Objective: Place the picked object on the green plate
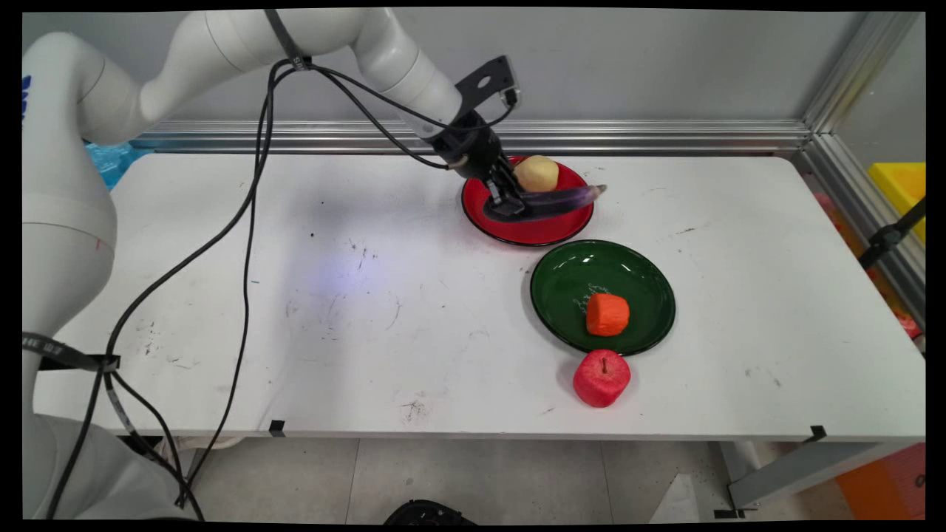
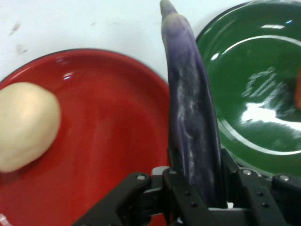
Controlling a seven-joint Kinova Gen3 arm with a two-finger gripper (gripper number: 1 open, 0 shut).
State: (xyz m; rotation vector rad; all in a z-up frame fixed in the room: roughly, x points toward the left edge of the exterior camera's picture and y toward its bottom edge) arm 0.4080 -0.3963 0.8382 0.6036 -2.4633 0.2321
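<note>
Your claw point(image 1: 510, 203) is closed on the purple eggplant point(image 1: 556, 199), gripping it near its blunt end so the long body sticks straight out ahead of the fingers, tip pointing away. In the hand view the eggplant point(image 2: 193, 122) rises from between the fingers point(image 2: 176, 193) and crosses the gap where the two plates meet.

Right under the claw is the red plate point(image 1: 517, 230). The eggplant hangs above it. Just beyond the claw, on the same plate, sits a pale yellow potato point(image 1: 536, 174), close to the eggplant but apart from it in the hand view.

Past the eggplant's tip side and nearer the table's front lies the green plate point(image 1: 650, 332), with an orange carrot chunk point(image 1: 607, 314) on it. Further from the claw, touching or just beside that plate's front rim, a red apple point(image 1: 601, 377) stands on the white table point(image 1: 295, 295).
</note>
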